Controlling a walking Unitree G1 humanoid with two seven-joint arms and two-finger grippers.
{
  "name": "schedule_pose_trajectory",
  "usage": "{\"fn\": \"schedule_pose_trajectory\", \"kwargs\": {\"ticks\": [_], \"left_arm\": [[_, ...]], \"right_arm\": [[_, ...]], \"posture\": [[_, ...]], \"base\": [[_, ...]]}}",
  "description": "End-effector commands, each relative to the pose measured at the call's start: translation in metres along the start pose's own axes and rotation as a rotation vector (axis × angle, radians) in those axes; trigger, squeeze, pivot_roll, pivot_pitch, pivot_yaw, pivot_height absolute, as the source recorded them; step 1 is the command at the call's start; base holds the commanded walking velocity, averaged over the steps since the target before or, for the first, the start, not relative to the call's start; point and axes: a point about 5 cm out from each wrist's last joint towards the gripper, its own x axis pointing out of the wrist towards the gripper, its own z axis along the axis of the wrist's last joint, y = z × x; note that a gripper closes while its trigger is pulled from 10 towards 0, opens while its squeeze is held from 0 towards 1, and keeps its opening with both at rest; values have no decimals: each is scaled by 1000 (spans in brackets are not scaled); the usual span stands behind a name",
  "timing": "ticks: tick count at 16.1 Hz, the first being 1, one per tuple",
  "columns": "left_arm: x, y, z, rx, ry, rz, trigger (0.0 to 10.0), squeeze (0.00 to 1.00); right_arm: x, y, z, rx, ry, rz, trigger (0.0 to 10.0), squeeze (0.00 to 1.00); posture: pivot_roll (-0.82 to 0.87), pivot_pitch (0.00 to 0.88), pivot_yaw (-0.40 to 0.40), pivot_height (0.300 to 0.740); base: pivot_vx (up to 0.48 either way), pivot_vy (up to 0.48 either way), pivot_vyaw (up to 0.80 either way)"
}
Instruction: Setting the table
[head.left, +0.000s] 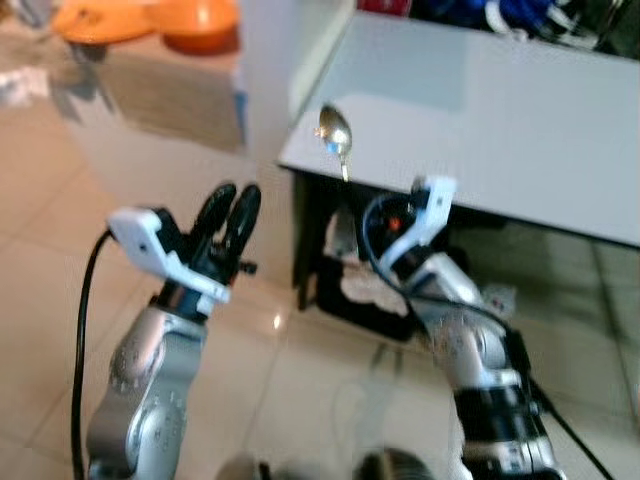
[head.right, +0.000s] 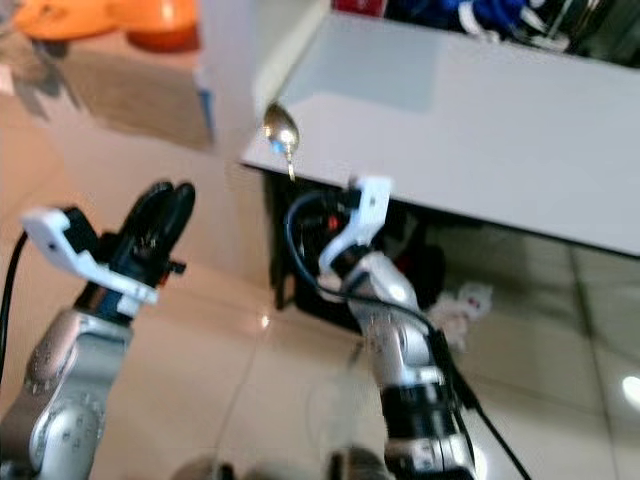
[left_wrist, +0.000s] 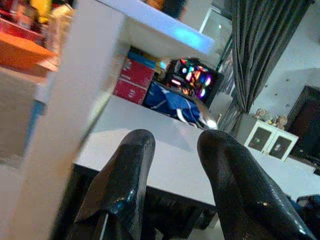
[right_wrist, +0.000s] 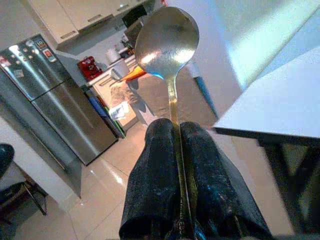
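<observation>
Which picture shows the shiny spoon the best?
The right wrist view: the spoon is big and sharp, clamped between the right gripper's fingers. Both eye views show it small and blurry by the white table's corner.

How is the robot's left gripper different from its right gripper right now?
The right gripper is shut on a shiny silver metal spoon, pinching its handle; the left gripper is open and holds nothing. The right gripper reaches up by the corner of the white table with the spoon's bowl pointing up; the left gripper is raised over the tan tiled floor, beside the table. Both have two long black fingers.
</observation>
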Motion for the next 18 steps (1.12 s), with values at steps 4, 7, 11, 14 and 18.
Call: {"fn": "schedule_pose_trajectory", "kwargs": {"ticks": [4, 7, 11, 14, 18], "left_arm": [[2, -5, -2, -3, 2, -18, 10000, 0], [4, -4, 0, 4, -2, -21, 10000, 0], [6, -6, 0, 7, -4, -29, 10000, 0], [7, -6, 0, 10, -5, -30, 10000, 0], [8, -5, 0, 15, -7, -23, 10000, 0]], "right_arm": [[-3, -10, 7, -18, -31, -61, 10000, 0], [1, -13, 14, -33, -51, -103, 10000, 0], [3, -15, 17, -67, -43, -139, 10000, 0], [4, -16, 18, -83, -49, -152, 10000, 0], [4, -12, 20, -98, -61, -140, 10000, 0]], "posture": [[-102, 130, -12, 740], [-103, 128, -10, 740], [-106, 126, -7, 740], [-107, 126, -6, 740], [-109, 128, -6, 740]], "base": [[0, -441, 0], [0, -439, 0], [0, -437, -400], [0, -436, -800], [0, -431, 0]]}}
